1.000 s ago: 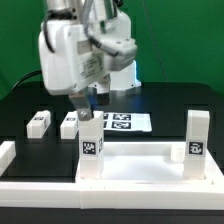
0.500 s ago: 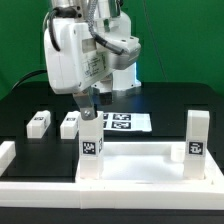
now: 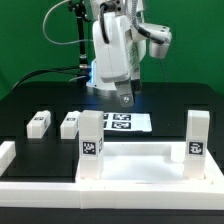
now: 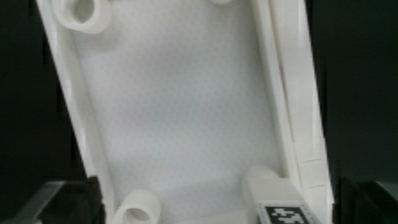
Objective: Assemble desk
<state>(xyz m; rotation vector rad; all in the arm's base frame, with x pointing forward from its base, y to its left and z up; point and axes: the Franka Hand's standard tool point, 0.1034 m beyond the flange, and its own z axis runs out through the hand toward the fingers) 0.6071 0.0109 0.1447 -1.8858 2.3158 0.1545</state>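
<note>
The tool (image 3: 123, 99) hangs open and empty, well apart from the top (image 3: 130, 170). Two legs (image 3: 91, 140) stand upright on it.

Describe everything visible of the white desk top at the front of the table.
The desk top is a large white rectangular tray, plastic-looking, with a raised rim and round corner sockets. It lies flat on the black table. Two white legs, each tagged black-and-white, stand upright at its two near corners.
</note>
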